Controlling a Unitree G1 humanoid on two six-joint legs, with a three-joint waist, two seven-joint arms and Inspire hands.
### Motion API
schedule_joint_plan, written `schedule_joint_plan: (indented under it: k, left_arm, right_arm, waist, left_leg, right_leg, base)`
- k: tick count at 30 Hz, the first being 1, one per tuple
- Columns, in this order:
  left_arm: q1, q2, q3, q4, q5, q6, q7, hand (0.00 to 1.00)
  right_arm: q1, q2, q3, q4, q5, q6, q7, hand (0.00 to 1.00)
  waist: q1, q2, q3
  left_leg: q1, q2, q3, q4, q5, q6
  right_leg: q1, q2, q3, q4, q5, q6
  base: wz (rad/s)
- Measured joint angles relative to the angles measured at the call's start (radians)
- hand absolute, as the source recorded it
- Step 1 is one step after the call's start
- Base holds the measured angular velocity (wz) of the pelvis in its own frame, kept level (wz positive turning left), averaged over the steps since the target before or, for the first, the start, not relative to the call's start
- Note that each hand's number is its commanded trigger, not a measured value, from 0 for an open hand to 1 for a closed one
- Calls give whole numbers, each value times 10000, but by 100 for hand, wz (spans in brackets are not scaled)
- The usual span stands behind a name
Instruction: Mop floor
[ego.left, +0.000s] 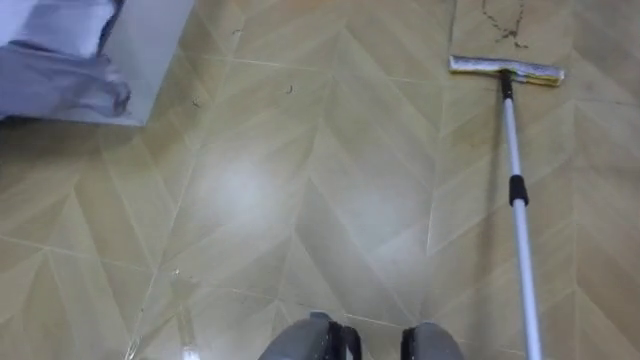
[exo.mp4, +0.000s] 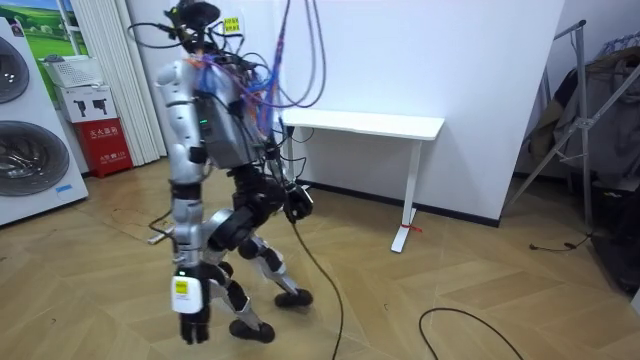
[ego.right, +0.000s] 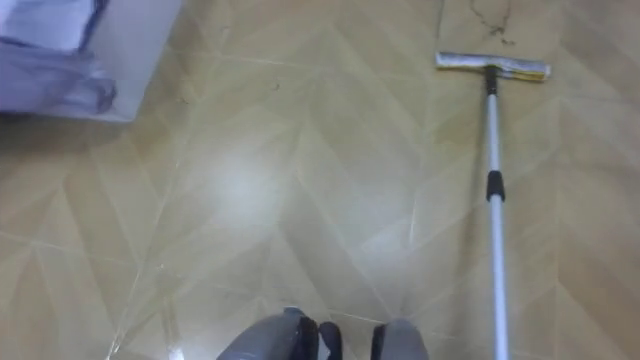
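1 mop (ego.left: 516, 190); 1 table (exo.mp4: 365, 124); 2 washers (exo.mp4: 30, 150)

Floor (ego.left: 300, 200) ahead is open through the middle. Mop (ego.left: 514, 160) lies along the right side, head at the far end. Grey-white bulk (ego.left: 70, 60) blocks the far left corner.

The floor (ego.left: 260, 190) looks like glossy wood planks, and the mop (ego.left: 515, 170) has a smooth pale pole and cloth pad (ego.left: 505, 68).
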Motion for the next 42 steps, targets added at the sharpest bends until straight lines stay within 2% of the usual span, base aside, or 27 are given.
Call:
schedule_joint_plan:
  k: [2, 3, 5, 6, 9, 10, 11, 12, 13, 14, 16, 17, 19, 20, 21, 22, 23, 24, 25, 26, 28, 29, 32, 34, 36, 39, 42]
  left_arm:
    - [14, -125, -176, 2, -88, 74, 202, 0]
    - [21, -123, -210, 4, -81, 147, 246, 0]
    - [42, -110, -194, -18, -101, 224, 404, 0]
    - [40, -90, -185, -18, -101, 256, 441, 0]
    - [47, 99, -200, 15, -149, 449, 654, 0]
    - [56, 113, -216, 17, -261, 462, 664, 0]
    - [111, 170, -229, 13, -516, 463, 662, 0]
    - [220, 243, -249, -21, -685, 476, 645, 0]
    - [301, 288, -268, -54, -691, 487, 611, 0]
    - [378, 369, -315, -106, -683, 488, 555, 0]
    - [496, 427, -316, -371, -666, 473, 445, 0]
    - [646, 432, -318, -488, -659, 383, 288, 0]
    - [897, 413, -361, -465, -553, 357, 50, 0]
    - [987, 361, -402, -453, -311, 354, -114, 0]
    - [970, 320, -414, -458, -118, 318, -214, 0]
    - [945, 285, -411, -442, 1, 309, -254, 0]
    - [876, 193, -398, -334, 246, 274, -312, 0]
    - [859, 153, -397, -276, 383, 258, -325, 0]
    - [777, 151, -371, -311, 462, 215, -314, 0]
    - [764, 146, -350, -478, 526, 48, -290, 0]
    - [584, 84, -339, -518, 514, -139, -188, 0]
    - [497, 37, -405, -489, 502, -139, -86, 0]
    - [525, -129, -405, -398, 460, -57, 116, 0]
    - [526, -186, -387, -388, 460, -21, 318, 0]
    - [505, -212, -396, -389, 333, -20, 447, 0]
    - [456, -81, -395, -392, 44, 158, 475, 0]
    - [474, 186, -423, -390, -120, 253, 483, 0]
  right_arm:
    - [28, 215, -25, -5, -186, 173, -239, 100]
    - [19, 277, -153, -27, -308, 278, -323, 100]
    - [-84, 277, -245, -87, -323, 452, -438, 100]
    - [-203, 270, -338, -79, -362, 498, -507, 100]
    - [-1352, 109, -505, 122, -637, 591, -713, 100]
    - [-1554, 21, -501, 162, -643, 550, -728, 100]
    - [-1967, -140, -474, 186, -644, 471, -733, 100]
    - [-2426, -264, -396, 157, -531, 351, -739, 100]
    - [-2587, -301, -381, 134, -436, 292, -741, 100]
    - [-2721, -405, -386, -176, -85, 84, -695, 100]
    - [-2756, -499, -421, -573, 340, -184, -589, 100]
    - [-2739, -446, -413, -738, 619, -309, -546, 100]
    - [-2562, -238, -410, -747, 1090, -498, -412, 100]
    - [-2248, -186, -387, -747, 1463, -526, -222, 100]
    - [-1894, -192, -378, -718, 1768, -513, -108, 100]
    - [-1746, -223, -336, -604, 1807, -520, -43, 100]
    - [-1511, -364, -185, -258, 1673, -517, 72, 100]
    - [-1329, -444, -100, -173, 1556, -517, 71, 100]
    - [-855, -502, 11, -166, 1167, -510, 36, 100]
    - [-421, -465, 14, -163, 798, -448, -109, 100]
    - [-56, -353, 20, -165, 468, -213, -380, 100]
    - [-23, -146, 55, -162, 323, -68, -597, 100]
    - [-153, 305, -13, -188, -188, 62, -786, 100]
    - [-491, 396, -145, -195, -513, 271, -935, 100]
    - [-765, 339, -413, -166, -759, 566, -1222, 100]
    - [-1496, 45, -902, 33, -768, 664, -1327, 100]
    - [-2254, -383, -1170, 119, -665, 416, -1272, 100]
  waist:
    - [-7, -37, 21]
    - [-17, -113, 52]
    - [15, -236, 56]
    - [26, -240, 60]
    - [83, -638, 88]
    - [146, -639, 89]
    - [399, -733, 72]
    - [537, -830, 115]
    - [541, -961, 179]
    - [550, -926, 140]
    - [588, -992, 176]
    - [610, -969, 170]
    - [595, -915, 159]
    - [546, -800, 77]
    - [541, -785, 55]
    - [540, -799, 45]
    - [533, -782, 43]
    - [523, -760, 38]
    - [363, -735, 27]
    - [217, -629, -22]
    - [124, -457, -34]
    - [129, -290, 41]
    - [-66, -168, 52]
    - [-102, -159, 56]
    - [-134, -208, 93]
    - [-55, -367, 148]
    - [117, -538, 173]
  left_leg:
    - [299, -75, -316, -72, -202, -144]
    - [566, -129, -401, -60, -364, -230]
    - [869, -159, -572, 87, -618, -394]
    - [941, -160, -663, 178, -716, -465]
    - [750, -27, -824, 1509, -929, -956]
    - [588, 105, -799, 2009, -820, -1155]
    - [235, 370, -753, 3035, -462, -1630]
    - [-197, 539, -742, 4038, 244, -1883]
    - [-476, 561, -729, 4421, 622, -1944]
    - [-934, 547, -811, 4274, 654, -1914]
    - [-1425, 512, -741, 2611, 631, -1861]
    - [-1520, 517, -701, 1113, 750, -1909]
    - [-1389, 480, -675, -234, 1547, -1696]
    - [-1058, 492, -583, -550, 1781, -1547]
    - [-776, 544, -256, -784, 1691, -1205]
    - [-656, 543, -71, -854, 1623, -1058]
    - [-426, 521, 261, -875, 1522, -660]
    - [-351, 467, 363, -832, 1389, -448]
    - [-206, 218, 349, -761, 1206, -276]
    - [-93, 27, 239, -723, 985, -206]
    - [0, -220, -263, -757, 792, -231]
    - [141, -246, -567, -776, 688, -301]
    - [618, -547, -1466, -1190, 618, -465]
    - [805, -758, -1872, -1288, 525, -595]
    - [885, -988, -2150, -1052, 395, -781]
    - [670, -935, -1746, -175, 255, -1042]
    - [77, -614, -1235, 1222, 105, -1340]
  right_leg:
    - [-89, -9, -214, -1850, 391, -124]
    - [51, -82, -434, -2133, 689, -265]
    - [423, -82, -565, -1989, 774, -325]
    - [513, -67, -614, -1888, 742, -421]
    - [598, -34, -774, -968, -134, -785]
    - [636, 65, -781, -818, -283, -827]
    - [686, 346, -655, -533, -536, -897]
    - [804, 540, -559, -311, -739, -1028]
    - [863, 612, -527, -251, -791, -1113]
    - [991, 707, -514, -212, -923, -1227]
    - [1218, 886, -401, -319, -1098, -1231]
    - [1491, 1088, -238, -517, -1191, -1192]
    - [2074, 1164, -35, -906, -1382, -1094]
    - [2431, 1160, 55, -1312, -1461, -983]
    - [2723, 1081, 237, -1673, -1432, -843]
    - [2808, 978, 324, -1733, -1399, -850]
    - [2815, 811, 432, -1458, -1369, -775]
    - [2705, 686, 378, -1116, -1270, -589]
    - [2433, 461, 232, -304, -945, -169]
    - [2113, 321, 232, 405, -440, -70]
    - [1444, 320, 276, 769, -210, -66]
    - [964, 425, 191, 641, -229, -98]
    - [400, 492, 210, -1534, -86, -189]
    - [572, 468, 90, -2932, 457, -220]
    - [989, 107, -397, -2809, 976, -508]
    - [1121, -424, -1110, -2023, 246, -718]
    - [933, -371, -1141, -1232, -532, -920]
  base:
    - [-25]
    - [-3]
    - [13]
    - [15]
    - [18]
    - [3]
    - [-13]
    - [-13]
    - [13]
    - [42]
    - [45]
    - [29]
    - [19]
    - [11]
    - [7]
    - [-15]
    - [-26]
    - [-27]
    - [-14]
    - [-10]
    - [-47]
    - [-98]
    - [-85]
    - [-47]
    - [28]
    - [73]
    - [58]
